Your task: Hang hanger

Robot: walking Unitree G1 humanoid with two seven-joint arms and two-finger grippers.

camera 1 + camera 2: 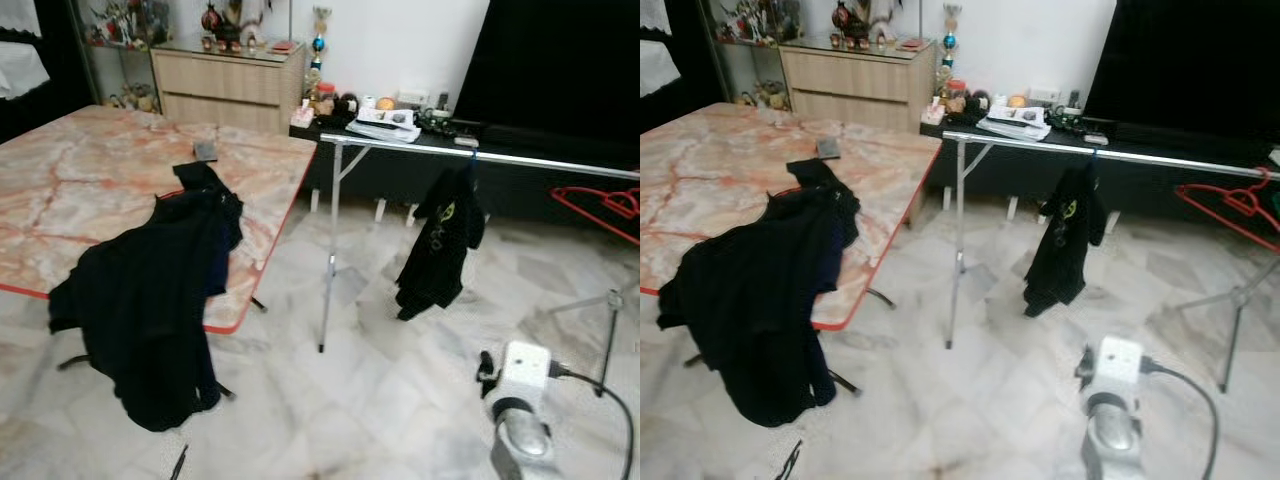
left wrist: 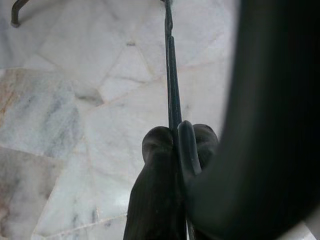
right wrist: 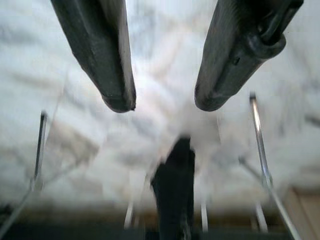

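Note:
My left gripper (image 2: 177,137) is shut on a thin dark hanger rod (image 2: 171,75), which runs away from the fingers over the marble floor. A thin black tip (image 1: 178,465) pokes up at the lower left of the eye views. My right gripper (image 3: 165,102) is open with nothing between its fingers. It points toward the silver clothes rail (image 1: 480,155), and its silver wrist (image 1: 520,420) sits low on the right. A black shirt (image 1: 440,240) hangs from that rail. A red hanger (image 1: 600,205) hangs further right on it.
A marble-topped table (image 1: 90,180) with a red rim stands on the left, and a black garment (image 1: 150,290) is draped over its near edge. A wooden cabinet (image 1: 225,85) and a cluttered low black bench (image 1: 400,125) line the back wall. Open marble floor (image 1: 370,400) lies ahead.

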